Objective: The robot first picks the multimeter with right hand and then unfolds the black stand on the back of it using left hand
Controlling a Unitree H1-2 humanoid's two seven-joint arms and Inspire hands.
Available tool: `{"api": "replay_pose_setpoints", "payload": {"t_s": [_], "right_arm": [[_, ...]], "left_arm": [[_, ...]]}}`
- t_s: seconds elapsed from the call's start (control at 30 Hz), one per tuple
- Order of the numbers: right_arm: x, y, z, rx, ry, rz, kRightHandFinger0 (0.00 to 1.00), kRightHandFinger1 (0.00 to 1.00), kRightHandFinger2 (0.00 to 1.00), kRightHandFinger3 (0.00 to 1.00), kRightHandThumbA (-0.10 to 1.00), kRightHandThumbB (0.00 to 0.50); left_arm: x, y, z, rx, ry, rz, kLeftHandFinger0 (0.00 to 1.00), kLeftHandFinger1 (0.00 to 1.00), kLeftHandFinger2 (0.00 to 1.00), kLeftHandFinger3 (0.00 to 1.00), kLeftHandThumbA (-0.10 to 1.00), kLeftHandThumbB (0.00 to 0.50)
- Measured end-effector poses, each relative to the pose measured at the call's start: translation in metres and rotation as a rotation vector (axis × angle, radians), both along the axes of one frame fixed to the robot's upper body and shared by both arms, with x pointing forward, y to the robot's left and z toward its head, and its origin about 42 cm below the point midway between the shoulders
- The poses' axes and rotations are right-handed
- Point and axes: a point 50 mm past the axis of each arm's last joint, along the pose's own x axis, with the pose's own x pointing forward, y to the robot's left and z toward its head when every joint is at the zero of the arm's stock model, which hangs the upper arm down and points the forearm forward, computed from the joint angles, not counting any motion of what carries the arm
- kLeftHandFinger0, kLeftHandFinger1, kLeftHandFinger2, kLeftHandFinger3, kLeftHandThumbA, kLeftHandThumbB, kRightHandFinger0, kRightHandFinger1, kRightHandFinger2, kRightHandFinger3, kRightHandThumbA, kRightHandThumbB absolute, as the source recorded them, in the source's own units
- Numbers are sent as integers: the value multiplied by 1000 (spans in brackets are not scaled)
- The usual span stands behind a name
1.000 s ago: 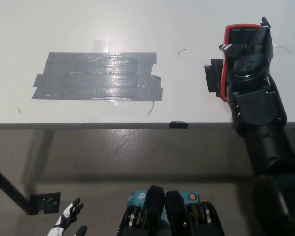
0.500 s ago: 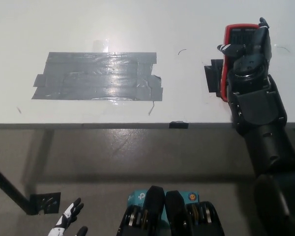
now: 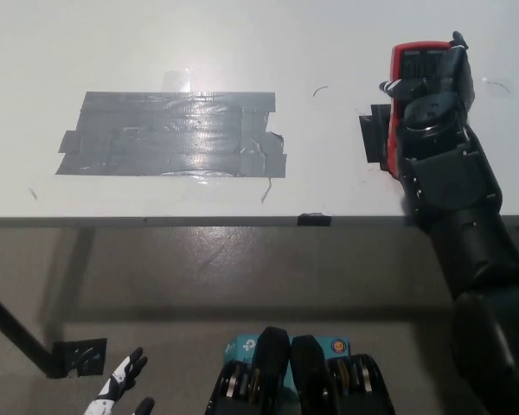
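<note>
No writing is readable on the red multimeter (image 3: 413, 65); its long axis runs away from the table (image 3: 329, 35) edge. The right hand (image 3: 432, 95) lies over it, fingers wrapping its sides; the left hand (image 3: 119, 391), below that edge, is spread.

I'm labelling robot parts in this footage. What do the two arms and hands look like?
The right arm is black, built of bulky, glossy segments ending in a black right hand with light fingertip accents. The left hand is white with black fingertips; only part of it shows.
</note>
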Motion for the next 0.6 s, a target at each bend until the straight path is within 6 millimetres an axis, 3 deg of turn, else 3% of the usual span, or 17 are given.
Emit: {"api": "replay_pose_setpoints", "payload": {"t_s": [0.17, 0.23, 0.3, 0.47, 0.53, 0.6], "right_arm": [[4, -1, -1, -39, 32, 4, 1000, 1000, 1000, 1000, 1000, 435], [6, 0, 0, -53, 44, 6, 1000, 1000, 1000, 1000, 1000, 450], [8, -1, 2, -66, 58, 4, 1000, 1000, 1000, 1000, 989, 428], [11, -1, 3, -76, 74, 6, 1000, 1000, 1000, 1000, 891, 465], [13, -1, 3, -76, 82, 7, 1000, 1000, 1000, 1000, 717, 444], [13, -2, 3, -72, 86, 7, 1000, 1000, 1000, 1000, 455, 421]], "left_arm": [[0, 0, 0, 0, -1, -1, 1000, 1000, 998, 1000, 937, 157], [1, 0, 1, 1, -3, -2, 1000, 1000, 999, 1000, 939, 158], [2, 1, 1, 3, -6, -3, 1000, 1000, 1000, 1000, 932, 150], [4, 2, 2, 7, -10, -5, 1000, 1000, 1000, 1000, 941, 154], [4, 2, 3, 9, -11, -6, 1000, 1000, 1000, 1000, 940, 154], [4, 2, 3, 9, -13, -6, 1000, 1000, 1000, 1000, 934, 148]]}}
